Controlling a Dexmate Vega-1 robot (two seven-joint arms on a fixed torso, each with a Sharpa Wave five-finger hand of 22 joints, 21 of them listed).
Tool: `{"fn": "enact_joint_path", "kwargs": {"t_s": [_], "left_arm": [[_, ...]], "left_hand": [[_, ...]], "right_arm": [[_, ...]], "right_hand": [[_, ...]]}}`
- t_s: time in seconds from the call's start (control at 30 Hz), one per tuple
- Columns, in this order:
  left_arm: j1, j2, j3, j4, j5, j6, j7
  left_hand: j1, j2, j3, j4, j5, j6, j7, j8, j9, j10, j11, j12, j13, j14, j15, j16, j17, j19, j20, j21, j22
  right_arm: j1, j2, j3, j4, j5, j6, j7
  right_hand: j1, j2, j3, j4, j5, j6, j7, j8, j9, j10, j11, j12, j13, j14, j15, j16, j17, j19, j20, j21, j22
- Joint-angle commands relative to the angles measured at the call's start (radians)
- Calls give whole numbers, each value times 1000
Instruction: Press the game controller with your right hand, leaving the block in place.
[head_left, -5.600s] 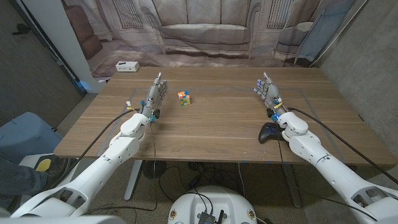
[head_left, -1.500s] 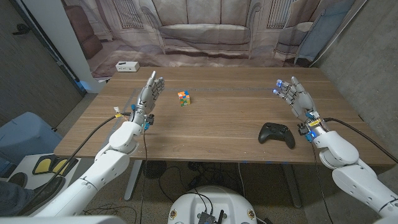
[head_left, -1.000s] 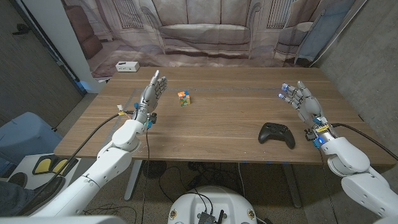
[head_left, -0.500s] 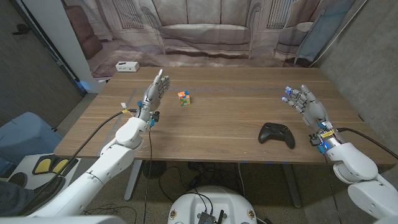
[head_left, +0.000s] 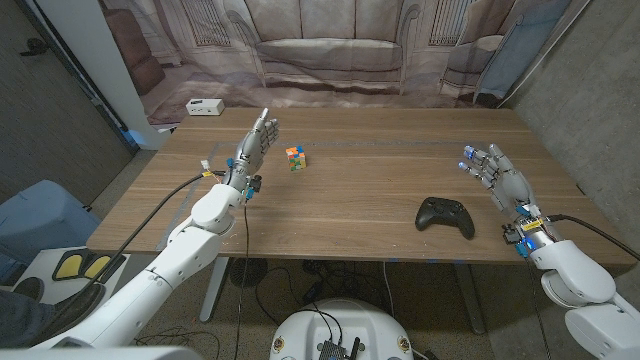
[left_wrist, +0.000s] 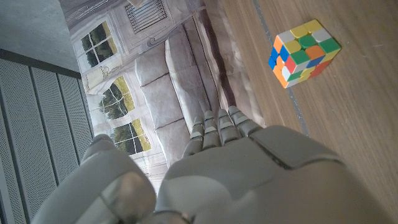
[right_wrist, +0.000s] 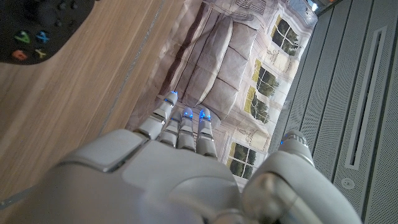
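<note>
A black game controller (head_left: 445, 215) lies on the wooden table (head_left: 360, 190) near the front right; part of it shows in the right wrist view (right_wrist: 37, 28). My right hand (head_left: 500, 177) hovers open just to its right, fingers spread and pointing away from me, apart from the controller. A multicoloured puzzle cube (head_left: 295, 158) sits at the back left of the table, also seen in the left wrist view (left_wrist: 303, 51). My left hand (head_left: 255, 145) is raised open to the left of the cube, fingers straight, not touching it.
A white box (head_left: 204, 106) stands at the table's far left corner. A printed backdrop with a sofa picture (head_left: 330, 50) hangs behind the table. A blue chair (head_left: 35, 215) stands at the left.
My right hand has drawn back toward the table's front right and now sits right of the controller. My left hand has drifted slightly toward the cube. Controller and cube have stayed put.
</note>
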Motion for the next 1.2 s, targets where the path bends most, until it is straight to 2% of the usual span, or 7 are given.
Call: {"fn": "enact_joint_path", "kwargs": {"t_s": [0.03,0.43,0.7,0.9,1.0,1.2], "left_arm": [[-17,-6,12,2,9,-1,-3],[0,-13,12,0,6,-16,3],[3,-8,11,-10,11,-8,8],[3,-5,13,-13,12,-2,7],[4,-4,12,-14,12,-5,6],[8,-1,9,-19,15,-7,9]], "left_hand": [[8,0,2,-3,-3,10,2,-3,6,4,-3,-3,-1,4,-2,-1,6,-3,0,-2,3],[9,2,2,-5,-4,14,2,-3,6,10,-3,-2,0,7,-1,0,6,-2,0,-2,3],[10,3,2,-6,-4,16,1,-3,6,11,-4,-4,0,8,-1,-1,6,-2,2,-3,3],[10,4,1,-7,-4,17,1,-3,6,10,-6,-5,0,8,-2,-1,6,-4,5,-4,3],[10,4,1,-7,-4,17,1,-4,6,11,-8,-5,0,7,-2,-1,6,-5,7,-5,3],[10,4,1,-8,-5,19,1,-4,6,11,-9,-5,0,7,-3,-2,6,-7,8,-5,3]], "right_arm": [[-33,23,22,-12,-70,13,-20],[-39,44,38,-15,-174,14,-65],[-48,66,56,-30,-286,-7,-131],[-53,83,69,-43,-364,-29,-175],[-53,90,74,-45,-397,-36,-193],[-51,101,83,-54,-473,-55,-230]], "right_hand": [[5,-1,-2,-2,3,8,-9,-1,5,5,-4,0,2,0,3,-2,2,-2,9,-3,2],[7,-1,-3,-3,4,25,-19,3,6,24,-13,5,2,10,-4,0,1,2,6,-3,2],[6,-2,-5,-4,5,38,-28,5,6,21,-19,1,2,2,-6,-4,1,-6,4,-7,2],[8,-2,-6,-6,6,73,-79,13,6,9,-22,-6,2,-12,-5,-11,0,-19,5,-12,2],[9,-2,-6,-7,7,90,-93,16,5,4,-29,-9,2,-16,-5,-13,0,-23,5,-13,3],[12,-1,-6,-9,8,104,-104,18,5,1,-36,-10,2,-21,-7,-15,-1,-29,4,-14,3]]}}
